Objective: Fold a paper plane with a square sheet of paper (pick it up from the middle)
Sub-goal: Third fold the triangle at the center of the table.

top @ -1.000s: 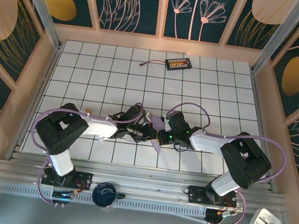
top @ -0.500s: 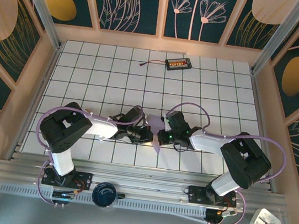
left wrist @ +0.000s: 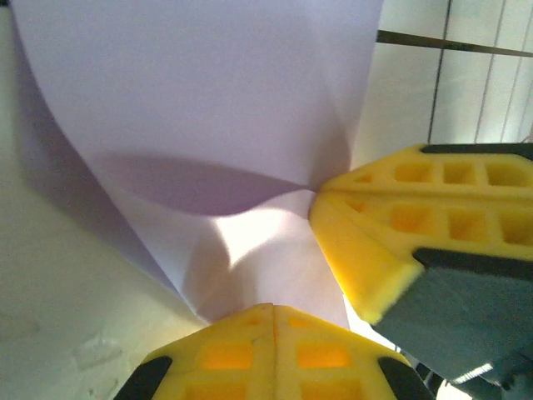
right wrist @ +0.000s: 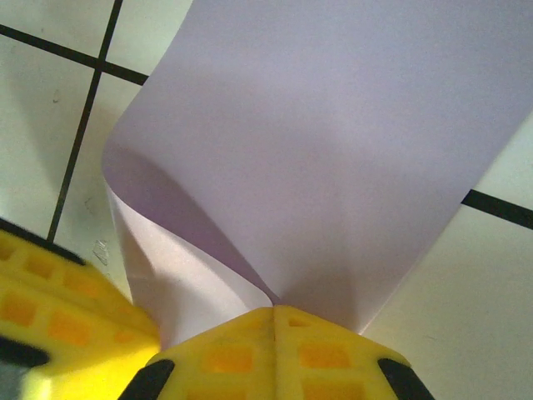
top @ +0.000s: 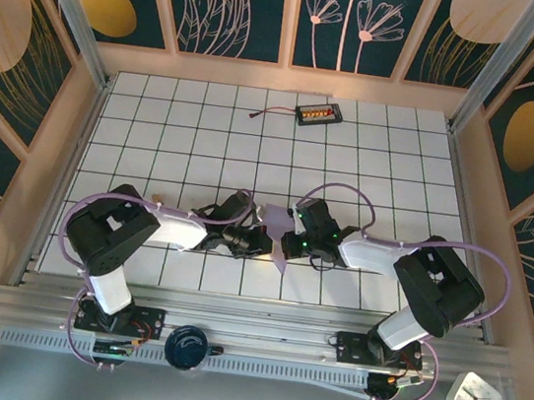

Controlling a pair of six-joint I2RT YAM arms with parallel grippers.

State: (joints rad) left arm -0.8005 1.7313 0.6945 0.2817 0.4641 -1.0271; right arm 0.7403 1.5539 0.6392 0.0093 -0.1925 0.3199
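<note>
In the top external view the square sheet of paper [top: 276, 218] sits just below the middle of the frame, on the near half of the white tiled table [top: 205, 142]. It is pinched between the two arms, which reach in toward each other from the lower left and lower right. The left gripper [top: 263, 240] and the right gripper [top: 286, 243] meet almost nose to nose there. Pale lavender paper shows above them, and a narrow point of it sticks out below. In the left wrist view the left gripper's yellow fingers [left wrist: 250, 354] are pressed together at the bottom centre, clamped on the edge of the sheet, which fans up over the top of the frame. The right gripper's yellow fingers enter from the right of that frame, their tips touching the same paper close by. In the right wrist view the right gripper's yellow fingers [right wrist: 291, 354] are likewise closed on the sheet at the bottom centre, with a yellow finger of the left gripper at the lower left. Here the paper bends over on itself in a soft curve at its left side, one layer lying under the other with no sharp crease. Whether the lower layer rests on the tiles cannot be told. Near the top centre of the table lies a small black box [top: 317, 116] with a row of orange cells and a thin cable [top: 269, 113], well apart from the paper.
</note>
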